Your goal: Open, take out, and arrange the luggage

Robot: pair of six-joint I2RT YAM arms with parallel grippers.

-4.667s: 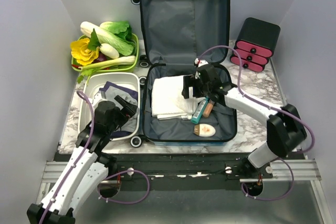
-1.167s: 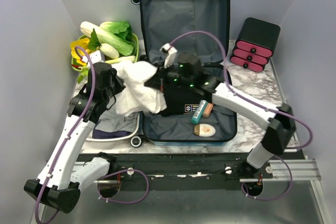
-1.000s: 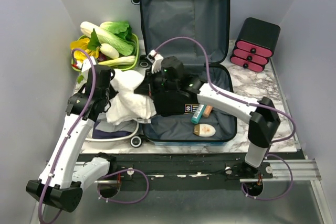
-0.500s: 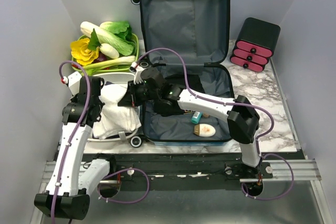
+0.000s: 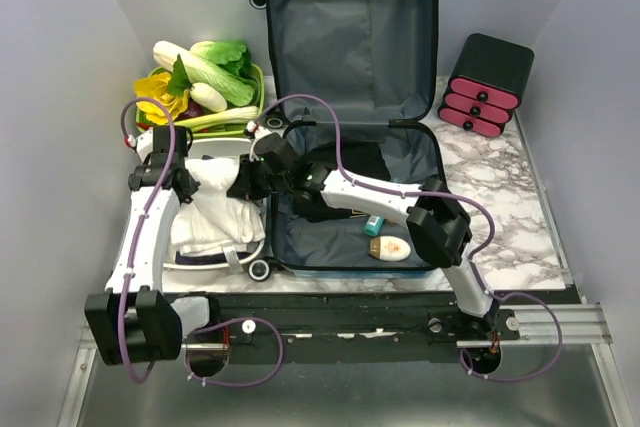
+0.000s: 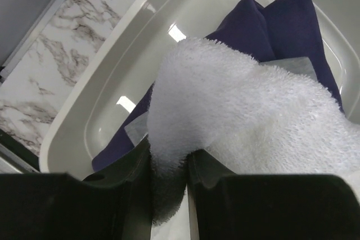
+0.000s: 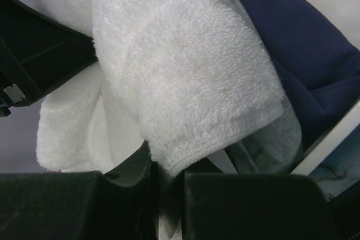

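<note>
Holds towel (image 5: 215, 217) pinched in near-closed left jaws and right jaws alike, over tub (image 6: 112, 71) left of open luggage (image 5: 352, 37). Leaves tube (image 5: 374, 224), bottle (image 5: 392, 249), black pouch (image 5: 366, 161) to unpack and arrange.

A fluffy white towel (image 7: 180, 77) fills the middle. Its bottom edge is tucked into the thin gap between the two black fingers (image 7: 79, 206) at 6 o'clock. A dark blue cloth (image 7: 304, 66) lies behind it from 1 to 3 o'clock, a grey cloth (image 7: 270, 139) peeks out under the towel at 4 o'clock beside a white rim (image 7: 329, 136), and a black part (image 7: 39, 54) touches the towel at 9 o'clock.
</note>
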